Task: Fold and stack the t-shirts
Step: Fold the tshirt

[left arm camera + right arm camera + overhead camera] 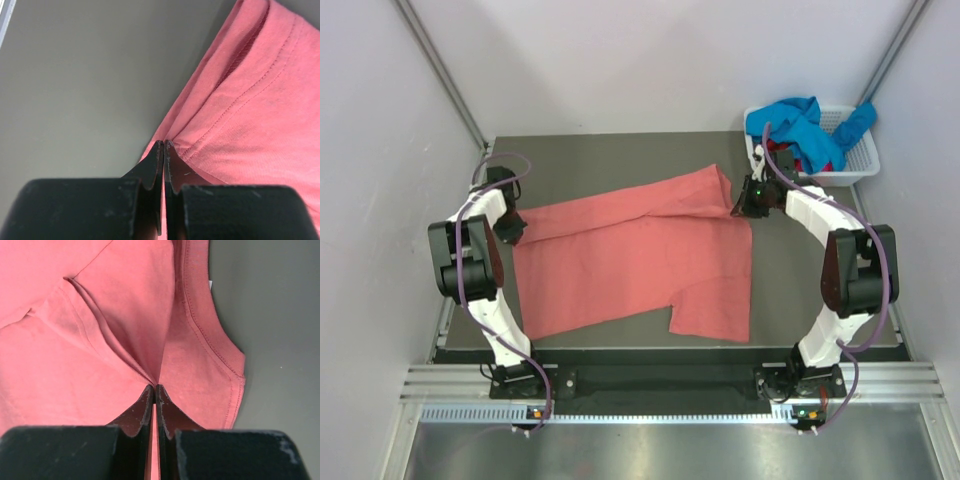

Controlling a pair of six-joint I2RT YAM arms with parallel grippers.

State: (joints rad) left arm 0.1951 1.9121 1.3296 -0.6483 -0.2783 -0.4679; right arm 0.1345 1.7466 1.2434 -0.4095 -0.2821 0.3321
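The salmon-pink t-shirt point(630, 262) lies spread across the dark table, its upper edge folded over toward the right. My left gripper point(517, 232) is at the shirt's left upper corner. In the left wrist view its jaws point(164, 146) are shut on the hemmed edge of the pink cloth point(250, 115). My right gripper point(745, 205) is at the shirt's right upper corner. There the jaws point(155, 388) are shut on a pinch of the pink cloth point(100, 340), with creases fanning out from the tips. A bright blue t-shirt point(800, 125) and a dark red one point(790, 160) lie in the basket.
A white slotted basket point(865, 160) stands at the table's back right corner, just behind the right gripper. Bare dark tabletop point(610, 160) shows behind the shirt. Grey walls close in on both sides, and a metal rail point(650, 385) runs along the near edge.
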